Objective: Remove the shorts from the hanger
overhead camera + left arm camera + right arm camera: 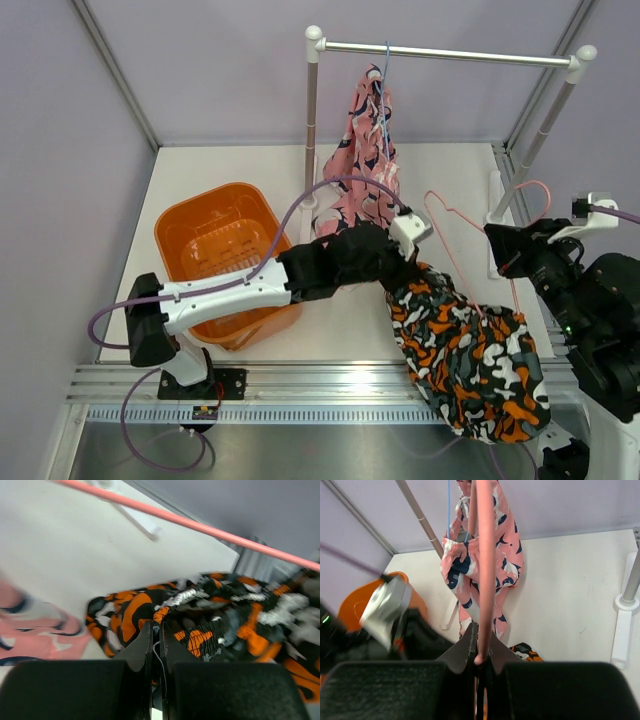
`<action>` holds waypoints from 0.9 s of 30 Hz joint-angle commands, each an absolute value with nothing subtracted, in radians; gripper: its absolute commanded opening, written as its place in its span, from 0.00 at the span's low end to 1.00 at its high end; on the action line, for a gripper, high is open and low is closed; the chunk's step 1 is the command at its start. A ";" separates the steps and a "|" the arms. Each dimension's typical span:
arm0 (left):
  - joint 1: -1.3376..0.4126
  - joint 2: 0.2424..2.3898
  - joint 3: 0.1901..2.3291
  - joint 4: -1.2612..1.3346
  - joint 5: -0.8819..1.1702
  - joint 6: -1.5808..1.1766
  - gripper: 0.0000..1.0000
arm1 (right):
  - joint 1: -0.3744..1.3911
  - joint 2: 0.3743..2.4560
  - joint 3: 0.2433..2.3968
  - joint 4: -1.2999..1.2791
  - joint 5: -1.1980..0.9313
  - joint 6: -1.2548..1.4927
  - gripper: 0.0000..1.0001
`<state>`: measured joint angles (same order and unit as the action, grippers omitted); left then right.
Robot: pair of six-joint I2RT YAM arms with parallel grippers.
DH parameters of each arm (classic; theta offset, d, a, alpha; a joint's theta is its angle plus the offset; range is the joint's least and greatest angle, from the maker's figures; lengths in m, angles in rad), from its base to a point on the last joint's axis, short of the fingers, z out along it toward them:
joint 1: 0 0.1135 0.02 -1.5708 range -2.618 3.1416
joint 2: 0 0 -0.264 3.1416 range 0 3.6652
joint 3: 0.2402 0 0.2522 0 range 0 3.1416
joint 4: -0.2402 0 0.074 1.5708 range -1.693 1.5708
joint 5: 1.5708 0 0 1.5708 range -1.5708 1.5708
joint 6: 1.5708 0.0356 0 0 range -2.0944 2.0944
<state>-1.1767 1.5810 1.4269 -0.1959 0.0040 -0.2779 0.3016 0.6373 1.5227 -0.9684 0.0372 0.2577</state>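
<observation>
Table: basket, rack, hanger, camouflage shorts

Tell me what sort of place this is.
Probably a robot lab test cell, not a home: bare lilac walls in aluminium framing, a small clothes rail, and an orange basket on a white table.

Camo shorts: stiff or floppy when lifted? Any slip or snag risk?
Likely floppy: the camo shorts sag in folds from the left gripper past the table's near edge. Probably light: the pink hanger and one pinch on the bunched waistband seem to hold them up. Trailing cloth may drag or snag the pink hanger still in the waistband.
</observation>
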 commanded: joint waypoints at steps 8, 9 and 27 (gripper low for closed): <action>-1.447 1.401 1.546 -0.340 0.008 -0.012 0.00 | 0.305 0.756 1.448 -0.632 0.233 0.258 0.00; -1.447 1.384 1.549 -0.354 -0.032 -0.015 0.00 | 0.307 0.774 1.460 -0.634 0.256 0.256 0.00; -1.445 1.065 1.723 -0.256 -0.649 0.267 0.00 | 0.305 0.950 1.700 -0.663 0.440 0.308 0.00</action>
